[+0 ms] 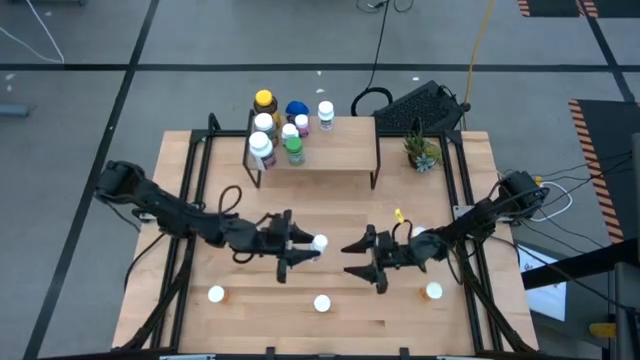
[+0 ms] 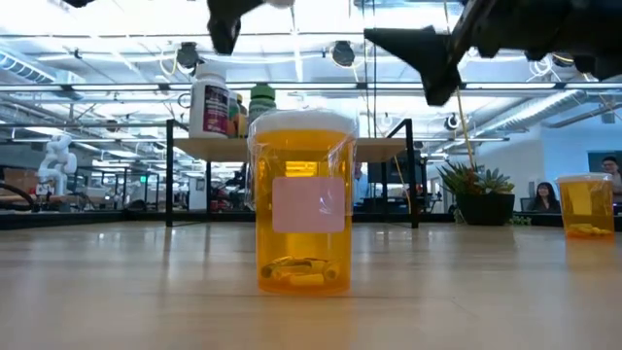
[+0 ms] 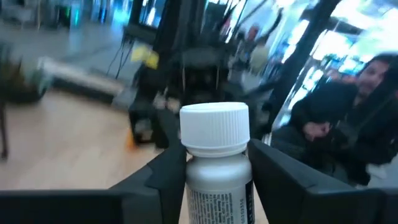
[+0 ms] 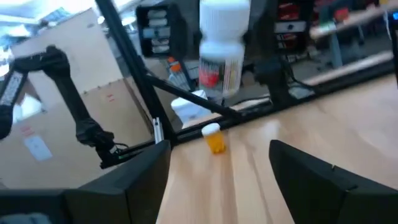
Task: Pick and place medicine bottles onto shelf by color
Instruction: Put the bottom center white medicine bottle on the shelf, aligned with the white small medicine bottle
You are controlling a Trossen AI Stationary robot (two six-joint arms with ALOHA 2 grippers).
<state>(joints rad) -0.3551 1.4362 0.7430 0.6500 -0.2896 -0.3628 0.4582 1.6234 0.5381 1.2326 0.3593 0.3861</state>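
Observation:
A white medicine bottle with a white cap sits between the fingers of my left gripper, above the table's middle. The right wrist view also shows this bottle, hanging in the air. My right gripper stands open just to its right and holds nothing. Orange medicine bottles stand upright on the table near its front edge. The shelf stands at the far side, with several bottles grouped on its left end. My left gripper pinches the white bottle's body just below the cap, one finger on each side. The fingers come level from the table's left. The bottle stands upright, cap up, lifted clear of the table.
A small potted plant stands right of the shelf. A white cap shows beside my right arm, and a small yellow tag hangs on the arm's cable. The nearest orange bottle fills the low view's middle. People show in the room beyond.

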